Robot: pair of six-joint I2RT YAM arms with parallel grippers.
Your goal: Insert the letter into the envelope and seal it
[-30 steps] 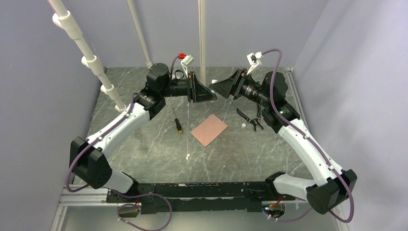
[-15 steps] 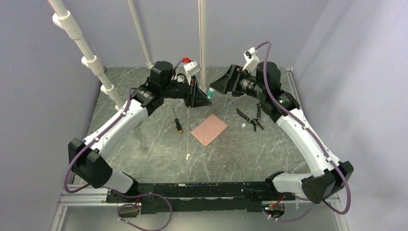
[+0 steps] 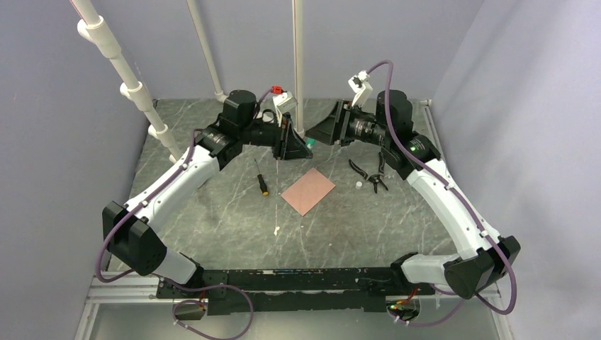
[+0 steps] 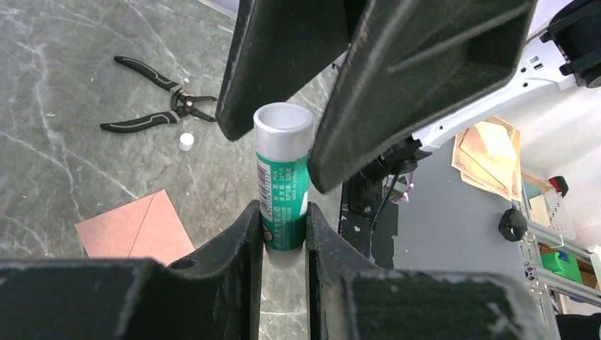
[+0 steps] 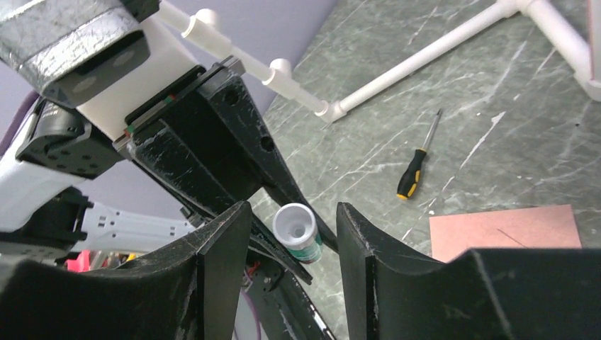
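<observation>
The salmon-pink envelope [image 3: 308, 191] lies flat and closed in the middle of the table, also seen in the left wrist view [image 4: 135, 230] and the right wrist view [image 5: 503, 230]. The letter is hidden. My left gripper [image 3: 303, 144] is raised above the table behind the envelope, shut on the lower body of a green glue stick [image 4: 283, 184]. My right gripper [image 3: 314, 134] faces it, open. Its fingers straddle the stick's white top [image 5: 294, 221] with a gap on each side.
A black-and-yellow screwdriver [image 3: 261, 178] lies left of the envelope. Black pliers [image 3: 368, 173] and a small white cap [image 3: 358, 184] lie to its right. A thin white stick [image 3: 275, 212] lies toward the front. White pipes [image 3: 298, 57] stand at the back.
The left wrist has turned and dipped, bringing the glue stick's green end into sight. The right gripper has stayed close to it, and its fingers now stand around the stick's top.
</observation>
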